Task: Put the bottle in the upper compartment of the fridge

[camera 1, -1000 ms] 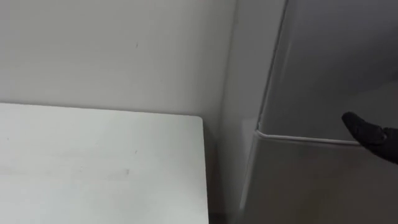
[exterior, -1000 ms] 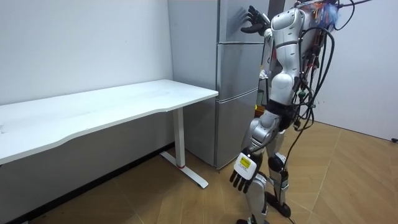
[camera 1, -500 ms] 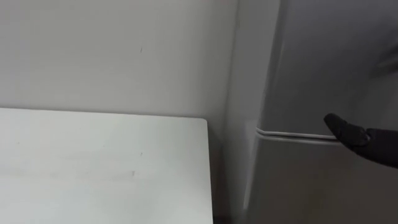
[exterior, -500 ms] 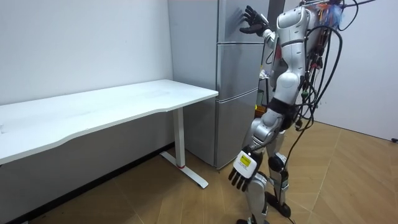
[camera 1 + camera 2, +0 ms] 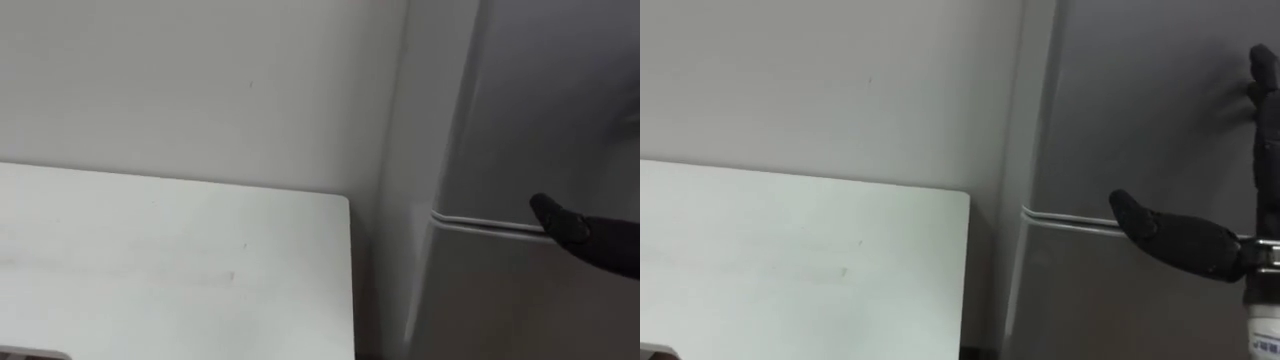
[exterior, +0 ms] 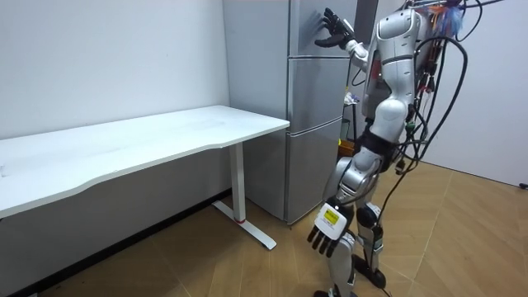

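**While the robot stands at the fridge, its right robot hand is spread wide at the upper door**

Seen in the room view, the robot stands upright on the wooden floor (image 6: 247,264), close before the tall grey fridge (image 6: 309,124) and facing it. The fridge stands against the pale wall (image 5: 200,80), just beside the end of the white desk (image 6: 165,136), with a narrow gap between the two.

Its right arm is raised to about head height. The right robot hand (image 5: 1185,245) is at the face of the upper door (image 6: 313,25), low on that door. Its fingers (image 5: 1265,100) are straight, fanned apart and pointing up the door, and the thumb is stretched out sideways, well apart from them. In the eye views the tip of the thumb lies just at the thin pale seam (image 5: 1070,218) that divides the upper door from the middle door (image 5: 1110,300). Whether the palm or fingers actually press on the metal, I cannot tell. All three doors are closed flush with the cabinet.

The left arm hangs straight down at the robot's side, toward the camera in the room view. The left robot hand (image 6: 326,231) hangs low beside the leg, its fingers loose and pointing at the floor, clear of both fridge and desk.
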### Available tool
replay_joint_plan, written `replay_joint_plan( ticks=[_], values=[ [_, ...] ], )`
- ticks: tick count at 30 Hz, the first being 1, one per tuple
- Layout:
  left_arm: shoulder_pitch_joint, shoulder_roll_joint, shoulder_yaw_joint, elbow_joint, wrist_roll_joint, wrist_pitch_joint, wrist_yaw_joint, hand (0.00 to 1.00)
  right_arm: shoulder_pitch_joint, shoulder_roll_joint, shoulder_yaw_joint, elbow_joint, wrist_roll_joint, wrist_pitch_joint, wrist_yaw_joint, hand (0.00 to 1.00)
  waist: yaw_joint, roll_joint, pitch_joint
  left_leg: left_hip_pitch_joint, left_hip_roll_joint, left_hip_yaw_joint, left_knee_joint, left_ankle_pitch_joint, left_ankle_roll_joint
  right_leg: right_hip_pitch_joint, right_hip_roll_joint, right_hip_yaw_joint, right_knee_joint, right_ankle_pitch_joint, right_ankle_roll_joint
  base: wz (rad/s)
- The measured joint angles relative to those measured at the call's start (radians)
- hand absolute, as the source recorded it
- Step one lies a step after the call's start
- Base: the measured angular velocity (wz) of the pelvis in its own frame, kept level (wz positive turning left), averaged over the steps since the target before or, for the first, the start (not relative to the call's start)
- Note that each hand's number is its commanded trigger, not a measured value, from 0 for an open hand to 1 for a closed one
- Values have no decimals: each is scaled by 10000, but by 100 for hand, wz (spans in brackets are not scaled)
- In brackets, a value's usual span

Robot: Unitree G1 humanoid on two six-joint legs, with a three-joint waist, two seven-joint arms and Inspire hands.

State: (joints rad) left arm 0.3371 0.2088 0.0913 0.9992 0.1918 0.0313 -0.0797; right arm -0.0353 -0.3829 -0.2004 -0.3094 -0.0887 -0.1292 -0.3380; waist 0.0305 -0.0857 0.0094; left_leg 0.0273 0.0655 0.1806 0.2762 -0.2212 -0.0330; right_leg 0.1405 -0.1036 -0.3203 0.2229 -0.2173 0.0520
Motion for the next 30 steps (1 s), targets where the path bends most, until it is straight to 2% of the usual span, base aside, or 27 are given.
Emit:
replay_joint_plan(
  ticks=[5, 12, 19, 22, 30],
  values=[
    [-47, 14, -166, 0, -2, 62, 3, 0, -224, 2, 418, 308, -435, -5, -741, 0, 27, 10, -1, -6, -9, -60, -11, 85, -5, 14, 2, -61, -9, 5, -7, 4],
    [-193, 19, -210, -122, -21, 43, 10, 0, -250, 2, 697, 607, -431, -144, -1770, 0, 317, 45, 21, -17, -13, -131, 83, 87, -4, 10, 7, -122, -48, 6, -10, 1],
    [-176, 19, -225, -265, -18, 41, 8, 0, -250, -2, 747, 734, -431, -374, -2183, 0, 430, 111, 48, -2, -17, -177, 87, 88, -4, 28, 12, -160, -64, 5, -10, 1],
    [-133, 19, -224, -395, -16, 40, 8, 0, -249, -2, 755, 895, -428, -596, -2282, 0, 437, 114, 44, 9, -20, -186, 77, 88, -5, 38, 20, -164, -171, 11, -8, 0],
    [2, 30, -150, -515, -15, 42, 9, 0, -250, -3, 781, 1018, -465, -874, -2330, 0, 260, 80, 37, 5, -56, -185, -38, 117, -2, 80, 16, -172, -204, 43, 3, 0]
  ],
)
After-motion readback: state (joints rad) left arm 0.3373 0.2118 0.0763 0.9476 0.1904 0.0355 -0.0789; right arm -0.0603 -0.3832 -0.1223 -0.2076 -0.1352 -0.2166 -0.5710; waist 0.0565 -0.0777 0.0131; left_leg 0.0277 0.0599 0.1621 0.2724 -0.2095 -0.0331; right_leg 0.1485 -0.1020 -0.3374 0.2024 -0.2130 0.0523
